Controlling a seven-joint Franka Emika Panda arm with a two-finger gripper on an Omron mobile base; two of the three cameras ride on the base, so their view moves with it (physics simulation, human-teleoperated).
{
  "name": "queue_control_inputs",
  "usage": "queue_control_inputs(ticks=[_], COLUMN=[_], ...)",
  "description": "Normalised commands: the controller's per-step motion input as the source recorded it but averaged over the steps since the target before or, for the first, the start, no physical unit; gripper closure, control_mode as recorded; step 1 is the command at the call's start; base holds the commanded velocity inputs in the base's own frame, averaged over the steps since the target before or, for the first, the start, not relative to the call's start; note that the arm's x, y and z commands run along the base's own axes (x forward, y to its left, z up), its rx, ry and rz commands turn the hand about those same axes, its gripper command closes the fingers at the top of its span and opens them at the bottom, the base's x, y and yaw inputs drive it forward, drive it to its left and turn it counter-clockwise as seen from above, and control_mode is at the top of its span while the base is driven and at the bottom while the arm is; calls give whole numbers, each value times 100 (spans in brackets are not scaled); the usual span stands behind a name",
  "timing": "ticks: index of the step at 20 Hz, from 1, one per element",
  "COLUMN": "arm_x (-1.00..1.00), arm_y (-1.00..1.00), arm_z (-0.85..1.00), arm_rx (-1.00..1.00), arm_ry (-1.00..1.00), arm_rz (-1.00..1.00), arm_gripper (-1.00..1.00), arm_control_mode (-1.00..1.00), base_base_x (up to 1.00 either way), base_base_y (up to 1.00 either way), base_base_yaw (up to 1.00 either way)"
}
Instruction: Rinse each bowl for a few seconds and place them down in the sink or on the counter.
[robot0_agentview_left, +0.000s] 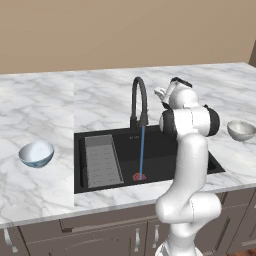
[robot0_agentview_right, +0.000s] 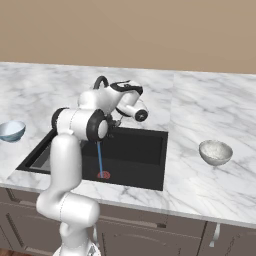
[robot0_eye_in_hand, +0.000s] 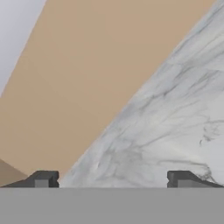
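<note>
The white bowl with a pale blue outside (robot0_agentview_left: 36, 153) (robot0_agentview_right: 11, 130) stands upright on the counter (robot0_agentview_left: 40, 105) left of the sink (robot0_agentview_left: 160, 145) (robot0_agentview_right: 145, 150). On the counter to the sink's right rests the greyish speckled bowl (robot0_agentview_left: 241, 129) (robot0_agentview_right: 216, 152), also upright. My gripper (robot0_agentview_left: 161, 93) (robot0_eye_in_hand: 111, 179) hovers just right of the black faucet (robot0_agentview_left: 139, 100), above the sink's back edge, aimed at the rear counter and the tan wall. Its fingers (robot0_eye_in_hand: 43, 179) stand wide apart with nothing between them, so it is open. A blue stream of water (robot0_agentview_left: 141, 150) (robot0_agentview_right: 100, 157) falls from the spout onto the red drain ring (robot0_agentview_left: 139, 176).
A grey ridged tray (robot0_agentview_left: 102, 160) lies in the sink's left half. My own white arm rises in front of the sink's right part and hides some of the basin. Brown cabinets run below the counter's front edge.
</note>
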Motion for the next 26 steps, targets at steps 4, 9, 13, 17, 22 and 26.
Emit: queue_control_inputs(ticks=[4,9,13,17,22,26], arm_x=[-51,-54,-36,-28,-16,-13], arm_y=[-15,-29,-42,-31,-32,-16], arm_z=[73,66,57,61,55,63], arm_rx=[2,1,0,0,3,2], arm_ry=[5,2,21,21,24,16], arm_rz=[-11,-11,-9,-12,-20,-22], arm_gripper=[-100,-100,-100,-100,-100,-100], arm_control_mode=[-100,-100,-100,-100,-100,-100], base_base_x=[0,0,0,0,0,0], base_base_y=[0,0,0,0,0,0], base_base_yaw=[0,0,0,0,0,0])
